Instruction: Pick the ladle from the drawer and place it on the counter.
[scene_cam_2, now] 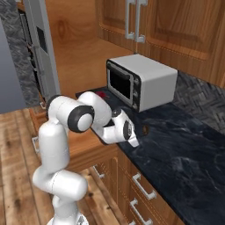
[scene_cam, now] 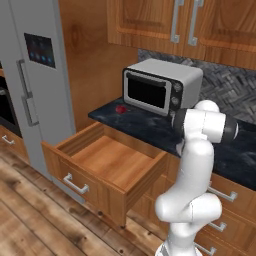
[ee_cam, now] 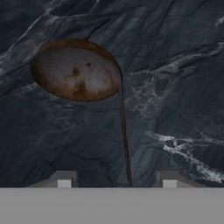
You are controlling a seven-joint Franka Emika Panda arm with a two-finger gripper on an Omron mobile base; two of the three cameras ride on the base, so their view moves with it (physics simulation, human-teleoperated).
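The ladle (ee_cam: pixel 76 70) lies on the dark marbled counter (ee_cam: pixel 175 65); its round brownish-grey bowl is up left in the hand view. Its thin handle (ee_cam: pixel 124 131) runs down between my fingertips (ee_cam: pixel 64 179). My gripper (ee_cam: pixel 117 180) stands open just above the counter, its tips well apart on either side of the handle's end and not touching it. From the right base view the gripper (scene_cam_2: pixel 134 139) points down at the counter (scene_cam_2: pixel 184 149), with the ladle's bowl (scene_cam_2: pixel 146 129) just beyond it. The wide wooden drawer (scene_cam: pixel 110 160) is pulled out, and nothing shows on its bare floor.
A silver microwave (scene_cam: pixel 160 85) stands on the counter (scene_cam: pixel 145 125) behind the arm, a small red round object (scene_cam: pixel 120 108) to its left. A grey fridge (scene_cam: pixel 30 75) is at the far left. Wall cabinets hang above, and narrower drawers (scene_cam_2: pixel 143 186) sit under the counter.
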